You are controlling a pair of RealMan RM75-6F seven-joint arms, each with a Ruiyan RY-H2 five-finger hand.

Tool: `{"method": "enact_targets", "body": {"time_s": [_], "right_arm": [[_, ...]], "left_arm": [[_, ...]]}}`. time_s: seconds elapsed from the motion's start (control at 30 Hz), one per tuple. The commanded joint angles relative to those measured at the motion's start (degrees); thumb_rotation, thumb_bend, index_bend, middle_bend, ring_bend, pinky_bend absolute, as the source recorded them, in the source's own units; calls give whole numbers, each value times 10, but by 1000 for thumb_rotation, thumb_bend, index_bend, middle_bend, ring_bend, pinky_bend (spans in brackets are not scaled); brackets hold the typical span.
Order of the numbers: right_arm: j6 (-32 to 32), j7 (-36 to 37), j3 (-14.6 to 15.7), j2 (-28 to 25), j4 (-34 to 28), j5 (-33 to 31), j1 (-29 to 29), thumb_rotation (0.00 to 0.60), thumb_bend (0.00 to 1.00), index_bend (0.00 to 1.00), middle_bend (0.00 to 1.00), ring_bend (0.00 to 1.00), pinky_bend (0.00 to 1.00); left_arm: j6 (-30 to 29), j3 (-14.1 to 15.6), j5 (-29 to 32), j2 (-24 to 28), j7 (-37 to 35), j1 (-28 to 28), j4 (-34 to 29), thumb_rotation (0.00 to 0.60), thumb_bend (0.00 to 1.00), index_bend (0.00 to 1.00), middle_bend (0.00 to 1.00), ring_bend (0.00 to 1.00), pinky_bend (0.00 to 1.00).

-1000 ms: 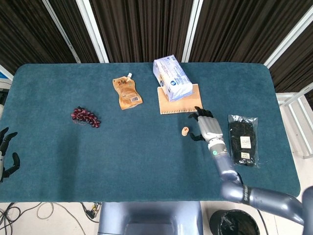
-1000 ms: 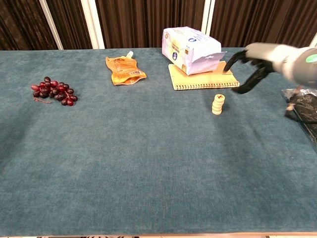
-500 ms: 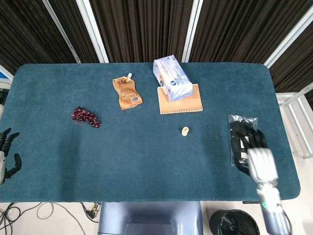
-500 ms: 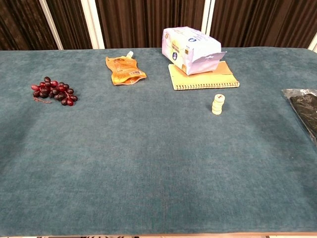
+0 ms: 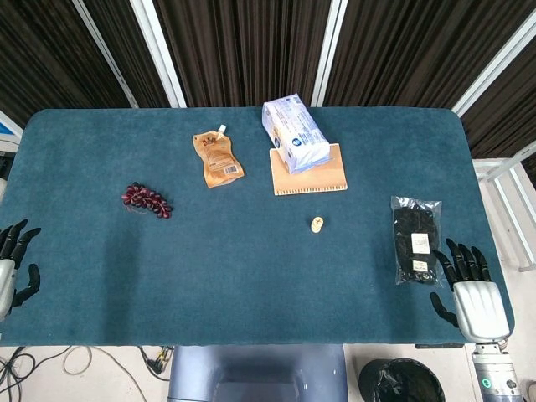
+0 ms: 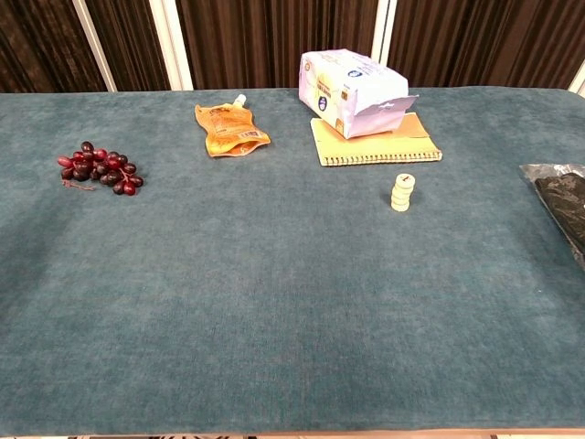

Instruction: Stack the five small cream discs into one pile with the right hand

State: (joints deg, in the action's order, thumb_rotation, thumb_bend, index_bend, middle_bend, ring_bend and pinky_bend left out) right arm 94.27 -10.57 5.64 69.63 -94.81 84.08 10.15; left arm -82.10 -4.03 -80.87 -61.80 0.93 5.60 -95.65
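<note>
The cream discs stand in one pile (image 5: 316, 224) right of the table's middle, a red mark on the top disc; the chest view shows the pile (image 6: 401, 192) upright just in front of the notebook. My right hand (image 5: 474, 291) lies at the table's front right corner, far from the pile, fingers spread and holding nothing. At the front left edge my left hand (image 5: 12, 266) is also spread and empty. Neither hand appears in the chest view.
A tan notebook (image 5: 323, 174) with a white and blue packet (image 5: 295, 132) on it lies behind the pile. An orange pouch (image 5: 217, 157) and a bunch of dark grapes (image 5: 146, 200) lie to the left. A black packet in clear wrap (image 5: 416, 239) lies near the right edge.
My right hand has drawn back from beside the pile to the front right corner of the table. The pile stands as before. The left hand has barely shifted.
</note>
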Motion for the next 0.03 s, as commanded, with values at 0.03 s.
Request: {"method": "enact_targets", "body": {"time_s": [0.03], "right_arm": [[-11, 15, -3, 0, 7, 10, -1, 600, 400, 148, 0, 0, 0]], "left_arm": [[-3, 1, -5, -1, -7, 0, 3, 600, 627, 139, 0, 0, 0]]}}
